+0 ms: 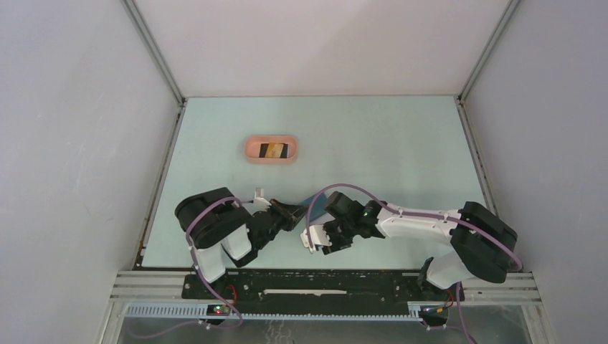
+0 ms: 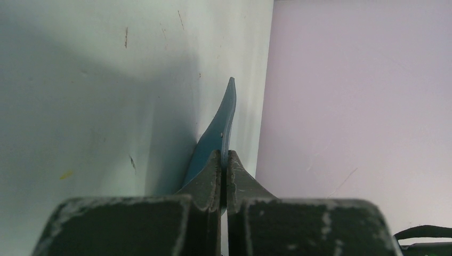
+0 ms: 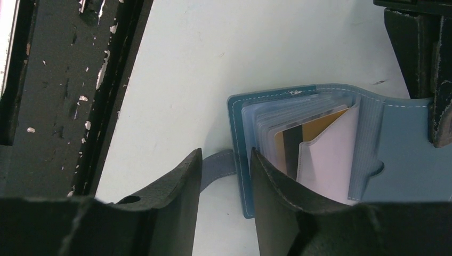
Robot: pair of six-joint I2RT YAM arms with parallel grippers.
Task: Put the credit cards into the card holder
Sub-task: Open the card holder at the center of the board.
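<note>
The card holder [image 3: 341, 138] is a blue wallet lying open on the table, its clear sleeves fanned out. A tan-orange credit card [image 3: 317, 128] with a black stripe sits in one sleeve. My right gripper [image 3: 226, 154] is open. Its fingers straddle the wallet's left edge and the grey tab [image 3: 218, 165], gripping nothing. My left gripper [image 2: 224, 154] is shut on the wallet's blue cover flap [image 2: 224, 120] and holds it up on edge. In the top view both grippers meet at the wallet [image 1: 313, 208] near the table's front. More credit cards [image 1: 278, 150], dark and tan, lie in the pink tray.
The pink oval tray [image 1: 249, 150] stands mid-table, beyond the left arm. A black rail [image 1: 323, 283] runs along the table's near edge, close behind the right gripper. Grey walls enclose the table on three sides.
</note>
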